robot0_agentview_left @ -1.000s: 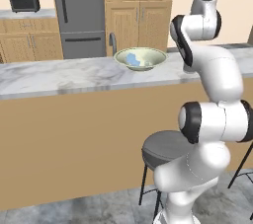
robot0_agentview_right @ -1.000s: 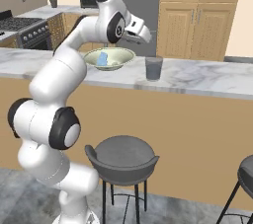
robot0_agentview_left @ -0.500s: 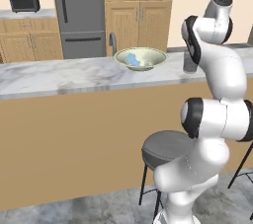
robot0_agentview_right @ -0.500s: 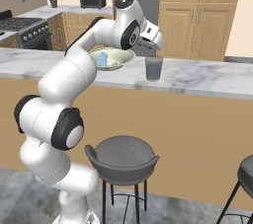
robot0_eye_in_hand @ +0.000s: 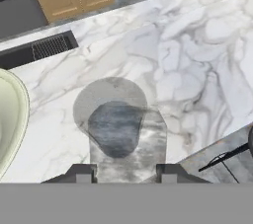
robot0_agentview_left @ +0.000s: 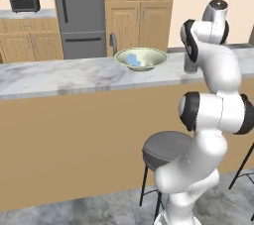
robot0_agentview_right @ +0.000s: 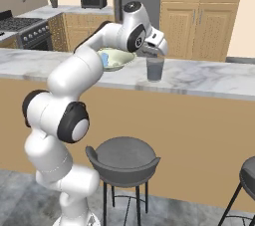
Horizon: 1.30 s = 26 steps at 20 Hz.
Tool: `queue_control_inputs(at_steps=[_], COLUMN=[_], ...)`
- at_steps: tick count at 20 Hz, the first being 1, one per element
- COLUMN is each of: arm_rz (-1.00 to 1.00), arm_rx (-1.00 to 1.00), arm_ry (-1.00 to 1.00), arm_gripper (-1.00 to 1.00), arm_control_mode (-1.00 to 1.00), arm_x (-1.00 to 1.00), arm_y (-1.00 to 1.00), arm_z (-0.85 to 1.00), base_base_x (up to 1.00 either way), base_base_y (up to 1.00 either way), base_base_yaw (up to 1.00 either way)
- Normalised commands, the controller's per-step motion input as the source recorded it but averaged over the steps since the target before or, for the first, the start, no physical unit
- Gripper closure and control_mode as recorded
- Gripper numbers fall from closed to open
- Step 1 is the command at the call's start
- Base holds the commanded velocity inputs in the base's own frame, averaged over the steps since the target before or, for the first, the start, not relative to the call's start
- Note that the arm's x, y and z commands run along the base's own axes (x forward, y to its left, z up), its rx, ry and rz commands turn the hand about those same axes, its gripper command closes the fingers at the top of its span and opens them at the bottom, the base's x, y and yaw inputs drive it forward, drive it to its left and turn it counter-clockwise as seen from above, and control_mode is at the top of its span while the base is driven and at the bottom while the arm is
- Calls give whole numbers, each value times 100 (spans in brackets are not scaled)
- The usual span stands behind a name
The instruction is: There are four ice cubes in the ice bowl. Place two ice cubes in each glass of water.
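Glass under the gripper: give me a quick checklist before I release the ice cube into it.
1. Gripper over the glass: ok, the right base view shows it just above the rim, and the hand view looks straight down into the glass.
2. Glass upright on the counter: ok.
3. Ice cube between the fingertips: ok, a clear cube is visible in the hand view.
4. Jaws: ok, they stand part way apart with the clear cube between them.
5. Bowl clear of the drop: ok, it sits beside the glass, apart from it.
6. Ice left in the bowl: ok, pale blue ice shows inside, count unclear.
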Motion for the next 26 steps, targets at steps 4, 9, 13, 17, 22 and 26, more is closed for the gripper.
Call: queue_control_inputs(at_steps=[4, 9, 13, 17, 22, 26], arm_rz=[0, 0, 0, 0, 0, 0], arm_rx=[0, 1, 1, 0, 1, 3], arm_ry=[13, 4, 0, 4, 13, 12], arm_gripper=[100, 100, 100, 100, 100, 100], arm_control_mode=[-100, -100, -100, -100, -100, -100], arm_x=[26, 22, 20, 24, 13, 17], arm_y=[0, -9, -20, -15, -2, 0], arm_z=[-23, -7, 0, -10, -1, 0], base_base_x=[0, 0, 0, 0, 0, 0], base_base_y=[0, 0, 0, 0, 0, 0], base_base_yaw=[0, 0, 0, 0, 0, 0])
